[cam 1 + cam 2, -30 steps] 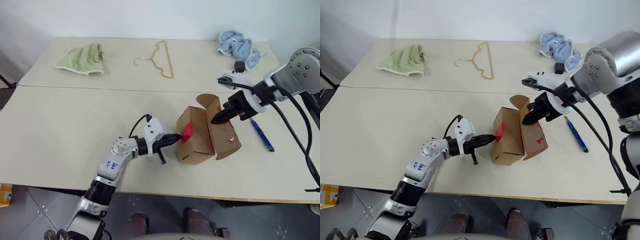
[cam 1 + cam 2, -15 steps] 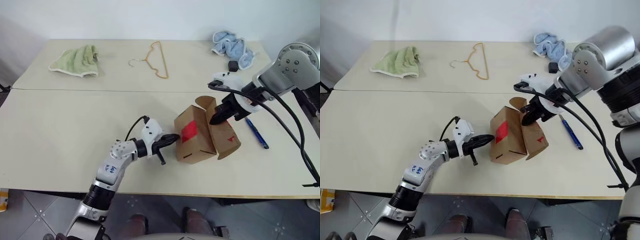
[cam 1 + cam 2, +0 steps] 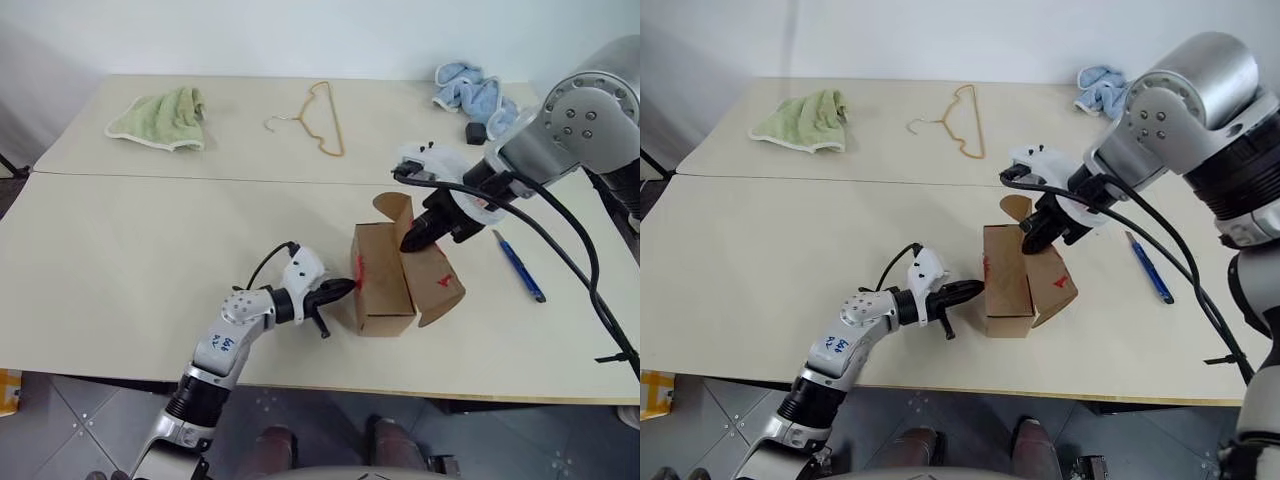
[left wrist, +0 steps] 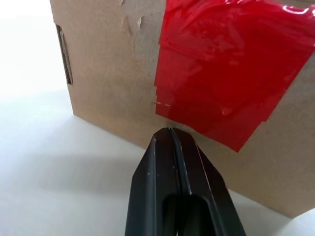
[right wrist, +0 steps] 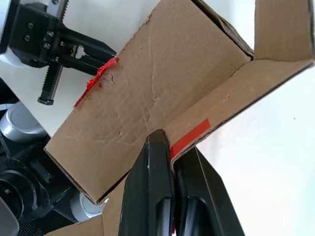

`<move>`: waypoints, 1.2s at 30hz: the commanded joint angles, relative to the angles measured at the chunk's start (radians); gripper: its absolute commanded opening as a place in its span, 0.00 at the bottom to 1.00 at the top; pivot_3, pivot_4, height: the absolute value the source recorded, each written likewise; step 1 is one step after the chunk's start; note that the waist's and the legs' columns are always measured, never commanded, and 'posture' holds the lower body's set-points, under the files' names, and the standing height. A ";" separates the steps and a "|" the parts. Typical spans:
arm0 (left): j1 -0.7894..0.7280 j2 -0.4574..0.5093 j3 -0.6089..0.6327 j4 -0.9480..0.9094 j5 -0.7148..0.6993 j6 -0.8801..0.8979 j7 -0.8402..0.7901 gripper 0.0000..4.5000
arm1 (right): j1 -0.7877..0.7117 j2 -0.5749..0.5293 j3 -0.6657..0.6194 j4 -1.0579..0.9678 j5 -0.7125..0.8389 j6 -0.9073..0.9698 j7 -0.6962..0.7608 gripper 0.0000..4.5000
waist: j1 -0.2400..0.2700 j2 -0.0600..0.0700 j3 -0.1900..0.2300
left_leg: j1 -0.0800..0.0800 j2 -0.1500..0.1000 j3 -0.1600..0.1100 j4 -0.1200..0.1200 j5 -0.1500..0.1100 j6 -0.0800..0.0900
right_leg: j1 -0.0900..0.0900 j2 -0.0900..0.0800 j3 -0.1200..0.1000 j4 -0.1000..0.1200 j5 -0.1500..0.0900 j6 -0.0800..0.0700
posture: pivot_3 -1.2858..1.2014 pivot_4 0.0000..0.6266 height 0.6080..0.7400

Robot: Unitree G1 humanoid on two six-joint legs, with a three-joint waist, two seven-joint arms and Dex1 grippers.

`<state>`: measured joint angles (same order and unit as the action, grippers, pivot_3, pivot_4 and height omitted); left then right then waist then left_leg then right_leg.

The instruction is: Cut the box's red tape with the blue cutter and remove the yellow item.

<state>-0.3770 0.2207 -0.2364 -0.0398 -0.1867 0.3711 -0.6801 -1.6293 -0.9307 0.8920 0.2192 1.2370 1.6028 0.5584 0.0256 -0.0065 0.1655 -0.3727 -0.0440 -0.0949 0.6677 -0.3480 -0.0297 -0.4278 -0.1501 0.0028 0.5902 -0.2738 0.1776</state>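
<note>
The brown cardboard box [image 3: 385,290] stands near the table's front edge with its flaps open. The red tape [image 4: 226,69] covers part of its left face. My left gripper [image 3: 348,287] is shut and holds nothing; its tip presses the box's face just under the tape. My right gripper [image 3: 408,242] reaches down from the right and is shut on a box flap [image 3: 437,283] at its fold, where a thin red strip [image 5: 189,136] shows. The blue cutter [image 3: 520,265] lies on the table to the right of the box. The yellow item is in view at the left, past the table's front edge.
At the back of the table [image 3: 150,250] lie a pale green cloth [image 3: 160,115], a gold wire hanger [image 3: 318,120], a light blue cloth [image 3: 475,90] and a small black object [image 3: 475,132]. Black cables trail from my right arm over the table's right side.
My right gripper has drawn the box a little to the left and turned it, so its taped face looks narrower. My left gripper stays against that face.
</note>
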 commanded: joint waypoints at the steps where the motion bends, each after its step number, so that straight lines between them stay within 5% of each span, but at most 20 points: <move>1: 0.005 -0.007 -0.014 -0.067 -0.017 0.004 -0.010 0.00 | 0.027 0.003 -0.013 -0.068 0.074 0.012 -0.005 0.00 | -0.001 0.000 0.000 | 0.000 0.000 0.000 0.000 0.000 0.000 | 0.000 0.000 0.000 0.000 0.000 0.000 | 0.52 0.24 1.00; 14: -0.081 0.209 0.077 -0.218 -0.183 0.196 -0.201 0.00 | 0.094 0.043 -0.101 -0.061 0.102 0.012 -0.093 0.00 | -0.008 0.000 0.000 | 0.000 0.001 0.000 0.000 0.000 0.000 | 0.000 0.000 0.000 0.001 0.000 0.000 | 0.52 0.24 1.00; 22: -0.169 0.169 0.134 -0.262 -0.361 0.318 -0.211 0.00 | 0.132 0.064 -0.141 -0.064 0.125 0.012 -0.151 0.00 | -0.020 0.000 0.000 | 0.001 0.001 0.000 0.000 0.000 0.000 | 0.000 0.001 0.000 0.001 0.000 0.000 | 0.52 0.24 1.00; 29: -0.196 0.115 -0.002 -0.178 -0.218 0.282 -0.122 0.00 | 0.177 0.083 -0.195 -0.073 0.145 0.012 -0.209 0.00 | -0.031 0.000 0.000 | 0.002 0.001 0.001 0.001 0.000 -0.001 | 0.000 0.001 0.000 0.002 0.000 0.000 | 0.52 0.24 1.00; 36: -0.145 0.161 -0.095 -0.158 -0.121 0.255 -0.116 0.00 | 0.246 0.017 -0.251 -0.101 0.115 0.012 -0.222 0.00 | -0.028 -0.003 -0.003 | 0.004 0.002 0.002 0.002 0.000 -0.001 | 0.002 0.001 0.000 0.003 0.000 -0.001 | 0.52 0.24 1.00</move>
<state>-0.5664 0.3575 -0.2944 -0.2216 -0.3445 0.5980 -0.7984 -1.4147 -0.8972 0.6166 0.1475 1.3626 1.5935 0.3382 -0.0026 -0.0094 0.1629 -0.3684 -0.0420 -0.0932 0.6696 -0.3476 -0.0304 -0.4256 -0.1492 0.0028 0.5932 -0.2735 0.1769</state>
